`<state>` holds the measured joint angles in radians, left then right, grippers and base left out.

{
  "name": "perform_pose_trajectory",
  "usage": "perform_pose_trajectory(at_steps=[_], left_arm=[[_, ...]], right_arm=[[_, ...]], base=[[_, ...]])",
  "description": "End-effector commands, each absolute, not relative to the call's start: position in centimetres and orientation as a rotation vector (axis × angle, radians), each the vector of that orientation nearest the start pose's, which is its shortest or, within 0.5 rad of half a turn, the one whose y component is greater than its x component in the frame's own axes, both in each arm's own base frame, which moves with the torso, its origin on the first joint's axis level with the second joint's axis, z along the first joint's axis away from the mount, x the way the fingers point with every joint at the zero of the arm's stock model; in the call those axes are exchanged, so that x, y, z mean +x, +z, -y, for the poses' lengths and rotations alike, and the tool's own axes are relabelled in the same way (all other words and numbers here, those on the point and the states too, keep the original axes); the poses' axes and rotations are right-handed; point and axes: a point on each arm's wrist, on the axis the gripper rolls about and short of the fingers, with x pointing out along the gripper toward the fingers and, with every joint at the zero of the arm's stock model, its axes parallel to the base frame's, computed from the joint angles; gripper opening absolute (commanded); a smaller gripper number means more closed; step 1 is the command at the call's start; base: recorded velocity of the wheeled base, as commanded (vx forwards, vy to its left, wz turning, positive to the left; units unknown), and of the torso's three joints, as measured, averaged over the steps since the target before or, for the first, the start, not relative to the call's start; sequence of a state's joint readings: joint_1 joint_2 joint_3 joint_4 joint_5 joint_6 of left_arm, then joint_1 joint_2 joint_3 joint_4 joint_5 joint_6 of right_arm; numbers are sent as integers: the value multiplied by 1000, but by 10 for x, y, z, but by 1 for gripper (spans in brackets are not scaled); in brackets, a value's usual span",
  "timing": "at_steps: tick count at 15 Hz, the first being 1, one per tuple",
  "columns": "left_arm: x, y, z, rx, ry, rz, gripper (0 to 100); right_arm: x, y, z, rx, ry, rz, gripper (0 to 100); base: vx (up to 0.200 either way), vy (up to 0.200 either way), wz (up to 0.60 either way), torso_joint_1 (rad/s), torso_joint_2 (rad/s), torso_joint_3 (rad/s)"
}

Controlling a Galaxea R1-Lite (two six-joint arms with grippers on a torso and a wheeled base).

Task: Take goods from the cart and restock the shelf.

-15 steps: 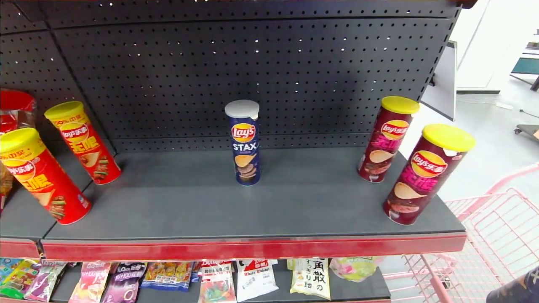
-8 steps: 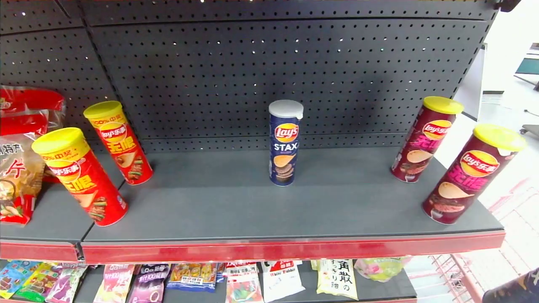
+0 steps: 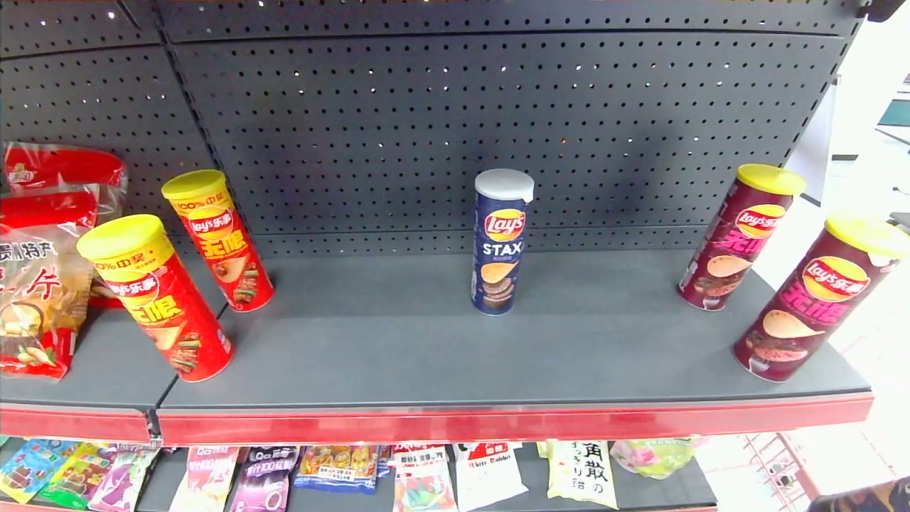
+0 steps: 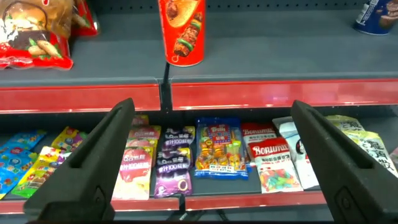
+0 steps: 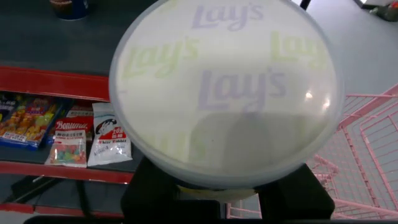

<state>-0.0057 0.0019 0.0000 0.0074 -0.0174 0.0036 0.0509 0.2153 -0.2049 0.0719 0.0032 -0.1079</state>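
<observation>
The shelf (image 3: 398,348) has a flat, dark grey deck with a glossy red lip (image 3: 498,423) along its front and a black perforated back panel (image 3: 426,128) rising behind it. A blue can (image 3: 501,242) stands upright near the middle of the deck, close to the back panel. Two red cans with yellow lids (image 3: 217,238) stand at the robot's left, one behind the other, and beyond them sit bagged snacks (image 3: 43,284) on the neighbouring deck panel. Two maroon cans with yellow lids (image 3: 739,238) stand at the right end, the nearer one close to the front corner. Between these groups the grey surface is bare. Below the red lip, a lower tier holds a row of flat snack packets (image 3: 419,476). To the right of the unit the room opens onto a pale, brightly lit floor (image 3: 874,334). The left gripper (image 4: 212,106) hangs in front of the red lip with its two black fingers (image 4: 87,168) spread wide and nothing between them. The right gripper (image 5: 227,202) is clamped around a lidded can (image 5: 224,87), whose translucent white lid faces the wrist camera. That can is held out in front of the shelf, with the pink wire cart (image 5: 367,155) beside and below it.
</observation>
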Motion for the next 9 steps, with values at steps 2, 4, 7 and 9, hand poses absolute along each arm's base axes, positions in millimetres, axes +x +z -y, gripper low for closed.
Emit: perform_pose_trajectory(at_steps=[2, 4, 7, 9], left_arm=[[-20, 75, 0, 6, -34, -41, 100], [-21, 82, 2, 45, -136, -23, 100], [24, 214, 5, -125, -213, -59, 100], [59, 221, 11, -7, -370, -151, 100]], right_arm=[[-26, 118, 1, -108, 65, -6, 0], [-27, 111, 1, -107, 65, -3, 0], [-25, 103, 1, -109, 65, -29, 0], [-24, 102, 1, -111, 62, -35, 0]], base=[[0, 0, 0, 0, 0, 0], [0, 0, 0, 0, 0, 0], [0, 0, 0, 0, 0, 0], [0, 0, 0, 0, 0, 0]])
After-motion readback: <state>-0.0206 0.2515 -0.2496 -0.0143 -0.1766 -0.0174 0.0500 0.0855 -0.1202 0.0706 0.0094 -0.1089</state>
